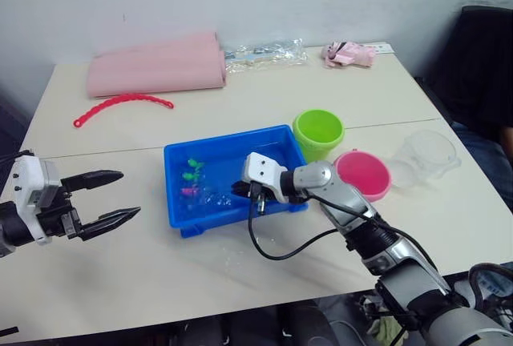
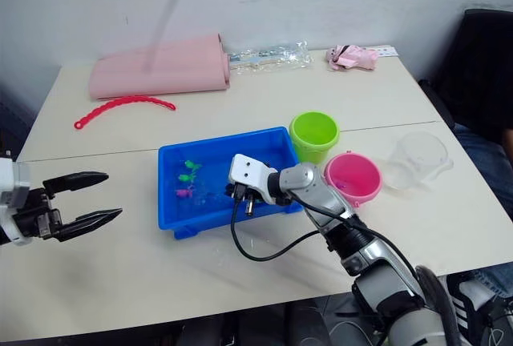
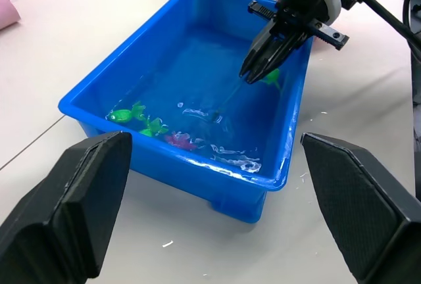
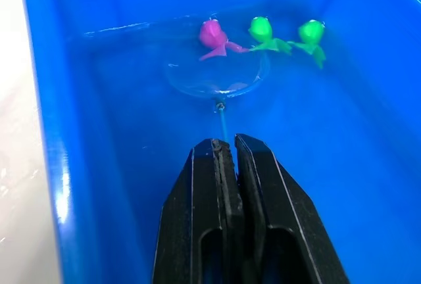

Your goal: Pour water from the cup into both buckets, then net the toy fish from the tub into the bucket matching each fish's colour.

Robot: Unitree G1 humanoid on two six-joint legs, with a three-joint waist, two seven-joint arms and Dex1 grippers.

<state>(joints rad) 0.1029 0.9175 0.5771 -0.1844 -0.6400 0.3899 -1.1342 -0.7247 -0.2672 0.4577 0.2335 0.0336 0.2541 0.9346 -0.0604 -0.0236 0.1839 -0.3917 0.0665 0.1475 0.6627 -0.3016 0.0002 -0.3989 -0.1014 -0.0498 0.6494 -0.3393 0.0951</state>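
The net [image 4: 214, 77] lies sunk in the tub [image 1: 180, 154], its hoop just under the pink fish [image 4: 214, 34] at twelve o'clock from my right tool [image 4: 227, 146], clenched on its handle. My left tool [image 1: 108, 198] hangs released, well apart.

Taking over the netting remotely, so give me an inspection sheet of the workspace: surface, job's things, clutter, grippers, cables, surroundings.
Surface: cream table, wet splashes beside the tub.
Job's things: shallow bright blue plastic tub holds water, three green toy fish and a magenta fish; clear-meshed net hoop submerged beside them; lime green bucket, hot pink bucket and clear plastic cup stand to the tub's right.
Clutter: pink roll, red beaded chain, plastic wrap, pink toy.
Grippers: right gripper shut on the net's handle; left gripper open, empty.
Cables: black cable looping off right wrist.
Surroundings: white wall; dark chair.
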